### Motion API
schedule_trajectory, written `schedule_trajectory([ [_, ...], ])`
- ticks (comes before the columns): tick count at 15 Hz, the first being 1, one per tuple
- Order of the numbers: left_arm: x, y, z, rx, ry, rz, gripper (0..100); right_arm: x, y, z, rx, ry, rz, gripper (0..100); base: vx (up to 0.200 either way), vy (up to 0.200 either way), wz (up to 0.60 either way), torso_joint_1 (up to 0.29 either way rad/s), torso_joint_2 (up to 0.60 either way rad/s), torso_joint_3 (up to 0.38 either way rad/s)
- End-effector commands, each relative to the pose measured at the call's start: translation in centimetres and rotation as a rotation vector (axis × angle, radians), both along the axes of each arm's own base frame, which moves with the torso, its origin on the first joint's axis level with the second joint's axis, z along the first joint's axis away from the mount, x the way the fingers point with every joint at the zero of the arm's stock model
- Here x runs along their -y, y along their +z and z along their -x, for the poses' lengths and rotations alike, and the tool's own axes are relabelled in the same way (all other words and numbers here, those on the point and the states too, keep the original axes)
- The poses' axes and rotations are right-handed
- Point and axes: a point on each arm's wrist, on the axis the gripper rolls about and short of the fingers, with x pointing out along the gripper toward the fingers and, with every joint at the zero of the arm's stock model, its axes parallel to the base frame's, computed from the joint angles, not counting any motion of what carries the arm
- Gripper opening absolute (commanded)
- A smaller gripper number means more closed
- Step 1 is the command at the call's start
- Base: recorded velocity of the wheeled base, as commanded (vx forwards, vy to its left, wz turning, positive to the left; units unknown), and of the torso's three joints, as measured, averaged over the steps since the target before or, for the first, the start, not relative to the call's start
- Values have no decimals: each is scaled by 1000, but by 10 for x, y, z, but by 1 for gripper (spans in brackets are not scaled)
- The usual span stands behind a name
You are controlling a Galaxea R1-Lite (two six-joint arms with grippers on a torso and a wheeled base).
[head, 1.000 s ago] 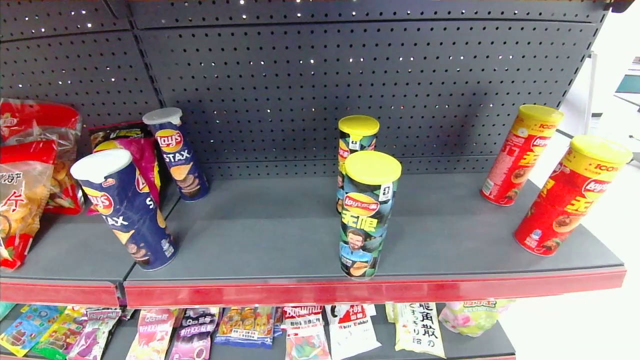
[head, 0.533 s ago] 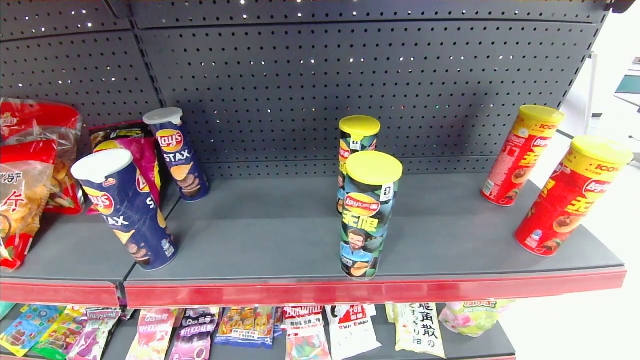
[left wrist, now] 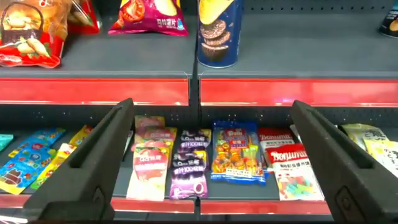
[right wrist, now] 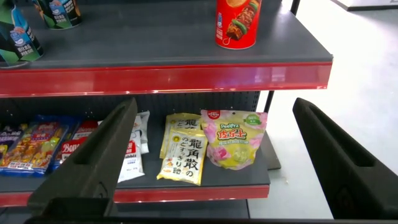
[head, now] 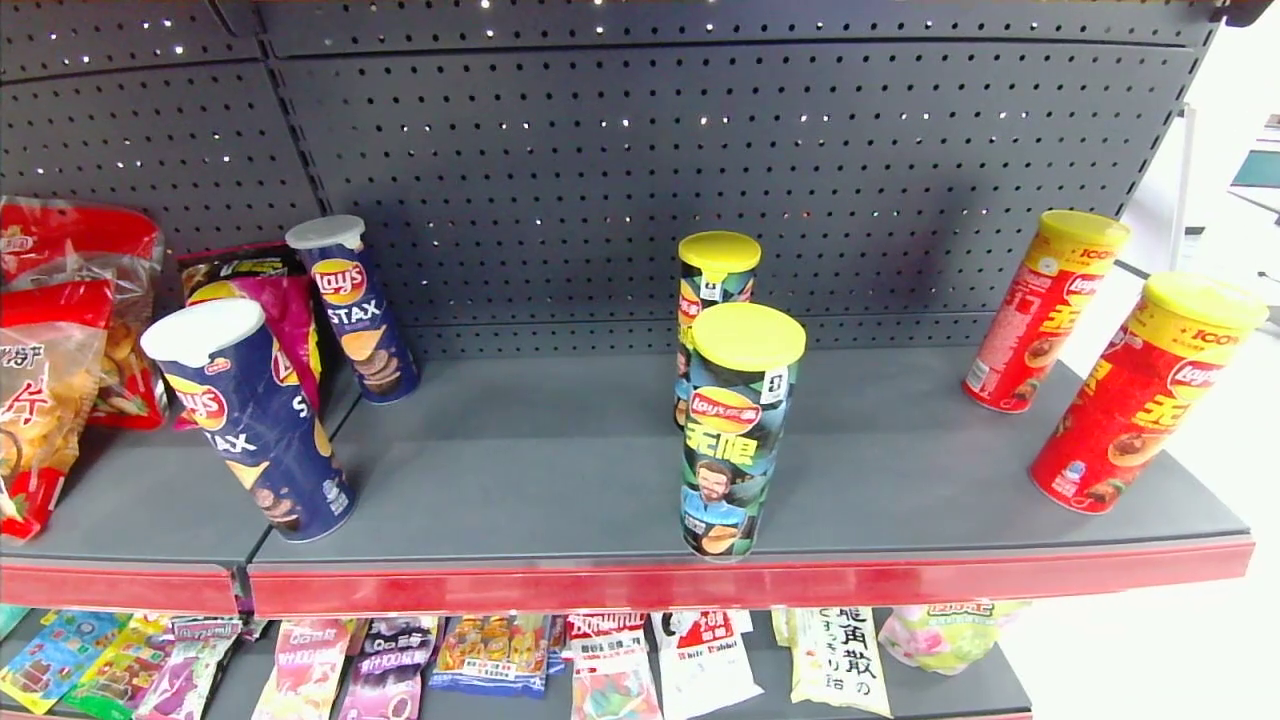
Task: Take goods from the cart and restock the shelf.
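The dark grey shelf (head: 560, 470) with a red front lip carries chip cans. Two navy cans (head: 250, 420) stand at its left, two green cans with yellow lids (head: 738, 430) in the middle, two red cans (head: 1140, 395) at the right. My left gripper (left wrist: 205, 168) is open and holds nothing, below the shelf's lip in front of the navy can (left wrist: 219, 31). My right gripper (right wrist: 214, 162) is open too, with nothing in it, below the lip near the red can (right wrist: 237, 23).
Snack bags (head: 60, 330) crowd the shelf's left end. A lower shelf holds candy packets (head: 490, 655) and a pale green pouch (right wrist: 239, 140). A perforated back panel (head: 700, 170) closes the rear. Open floor (right wrist: 348, 149) lies past the shelf's right end.
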Motion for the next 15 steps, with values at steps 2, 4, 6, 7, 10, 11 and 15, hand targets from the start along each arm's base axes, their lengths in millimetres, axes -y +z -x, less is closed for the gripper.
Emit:
schedule_trajectory([
  [2, 0, 0, 0, 2, 0, 0, 100, 0, 0, 0, 1, 0, -2, 100, 0, 0, 0, 0, 0, 0],
  [4, 0, 0, 0, 3, 0, 0, 100, 0, 0, 0, 3, 0, -5, 100, 0, 0, 0, 0, 0, 0],
  [6, 0, 0, 0, 3, 0, 0, 100, 0, 0, 0, 1, 0, -5, 100, 0, 0, 0, 0, 0, 0],
  [7, 0, 0, 0, 3, 0, 0, 100, 0, 0, 0, 1, 0, -3, 100, 0, 0, 0, 0, 0, 0],
  [10, 0, 0, 0, 5, 0, 0, 100, 0, 0, 0, 1, 0, -2, 100, 0, 0, 0, 0, 0, 0],
  [11, 0, 0, 0, 3, 0, 0, 100, 0, 0, 0, 1, 0, 1, 100, 0, 0, 0, 0, 0, 0],
  [15, 0, 0, 0, 3, 0, 0, 100, 0, 0, 0, -1, 0, 0, 100, 0, 0, 0, 0, 0, 0],
])
